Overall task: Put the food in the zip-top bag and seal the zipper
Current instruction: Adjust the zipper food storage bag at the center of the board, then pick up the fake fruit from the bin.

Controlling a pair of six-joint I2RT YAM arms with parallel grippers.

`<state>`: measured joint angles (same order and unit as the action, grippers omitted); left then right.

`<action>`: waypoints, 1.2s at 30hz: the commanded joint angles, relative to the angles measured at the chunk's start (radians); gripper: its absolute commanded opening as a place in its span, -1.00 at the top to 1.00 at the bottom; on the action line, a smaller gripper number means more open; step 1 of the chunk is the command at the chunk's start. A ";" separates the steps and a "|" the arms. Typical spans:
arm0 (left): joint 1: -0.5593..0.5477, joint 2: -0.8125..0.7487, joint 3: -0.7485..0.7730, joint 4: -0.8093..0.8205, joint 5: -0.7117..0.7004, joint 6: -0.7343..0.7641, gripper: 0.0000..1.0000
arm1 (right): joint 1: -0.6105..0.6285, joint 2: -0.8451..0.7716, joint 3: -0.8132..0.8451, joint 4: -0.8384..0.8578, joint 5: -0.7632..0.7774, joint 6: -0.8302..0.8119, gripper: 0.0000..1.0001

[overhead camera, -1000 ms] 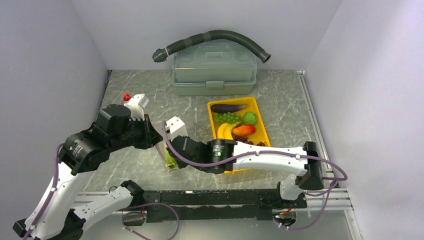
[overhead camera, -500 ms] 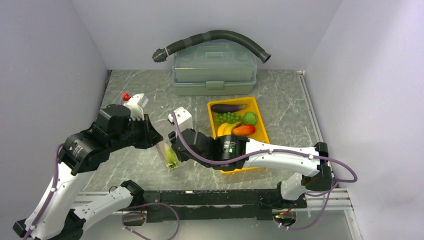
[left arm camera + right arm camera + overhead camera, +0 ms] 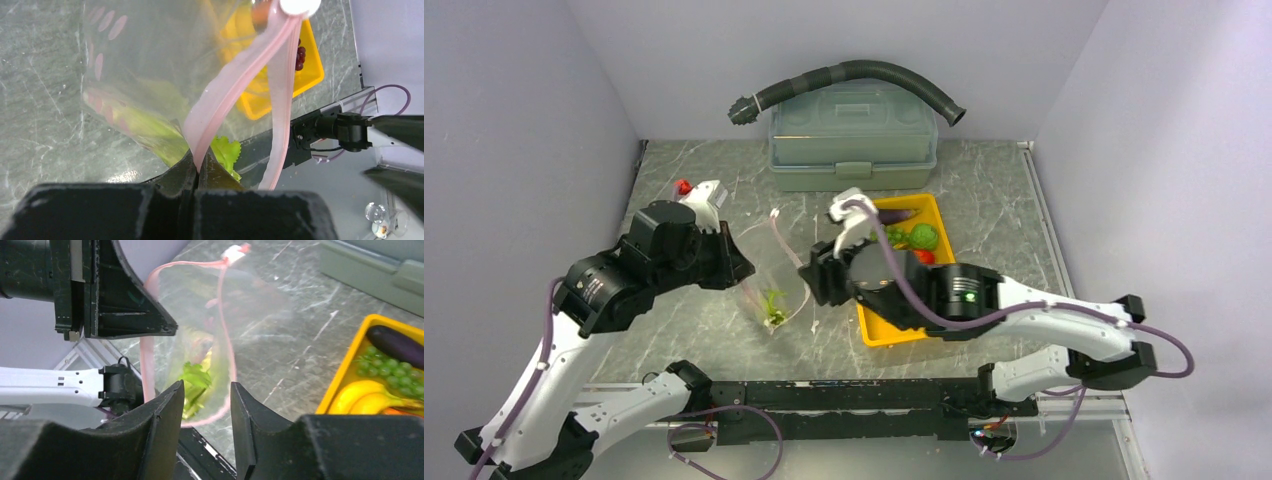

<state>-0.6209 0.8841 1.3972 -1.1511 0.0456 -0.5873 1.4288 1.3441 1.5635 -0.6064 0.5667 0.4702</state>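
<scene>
The left gripper [image 3: 198, 169] is clamped tight on the zipper [image 3: 235, 85] of the zip-top bag [image 3: 145, 60], which hangs open just beside the empty, part-open right gripper [image 3: 206, 392]

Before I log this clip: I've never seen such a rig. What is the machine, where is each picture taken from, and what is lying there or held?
These are two robot arms bolted at the near edge of a grey table. The wide picture looks down from above and behind them; the other two come from a camera on each wrist. The left end effector is pinched shut on the pink zipper of a clear zip-top bag, holding it up, mouth open; a leafy green toy lies inside. The right end effector is open and empty, beside the bag. A yellow tray holds an eggplant, green grapes and bananas. At the back stands a lidded box with a dark hose over it.
</scene>
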 commanded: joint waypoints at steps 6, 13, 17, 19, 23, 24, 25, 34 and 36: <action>-0.002 0.071 0.120 -0.035 -0.150 0.063 1.00 | -0.087 -0.251 -0.174 -0.098 0.157 0.020 0.03; -0.002 0.140 0.241 -0.115 -0.277 0.118 1.00 | -0.227 -0.336 -0.317 -0.098 0.101 0.031 -0.03; -0.002 0.176 0.280 -0.131 -0.348 0.147 1.00 | -0.286 -0.331 -0.363 -0.095 0.072 0.023 -0.06; -0.001 0.196 0.291 -0.137 -0.393 0.161 1.00 | -0.316 -0.327 -0.388 -0.081 0.052 0.012 -0.09; -0.002 0.224 0.277 -0.133 -0.477 0.182 1.00 | -0.390 -0.315 -0.438 -0.047 0.006 -0.004 -0.18; -0.002 0.224 0.259 -0.118 -0.486 0.189 1.00 | -0.411 -0.309 -0.451 -0.037 -0.007 -0.008 -0.23; -0.001 0.220 0.238 -0.102 -0.492 0.195 1.00 | -0.431 -0.303 -0.464 -0.024 -0.025 -0.012 -0.26; -0.001 0.220 0.099 -0.023 -0.476 0.192 1.00 | -0.597 -0.213 -0.554 0.086 -0.203 -0.035 -0.41; -0.002 0.218 0.082 -0.009 -0.455 0.193 1.00 | -0.624 -0.190 -0.564 0.103 -0.218 -0.035 -0.44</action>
<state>-0.6209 1.1110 1.4933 -1.2343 -0.4088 -0.4046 0.8467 1.1294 1.0111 -0.5945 0.4198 0.4511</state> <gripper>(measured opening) 0.012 0.709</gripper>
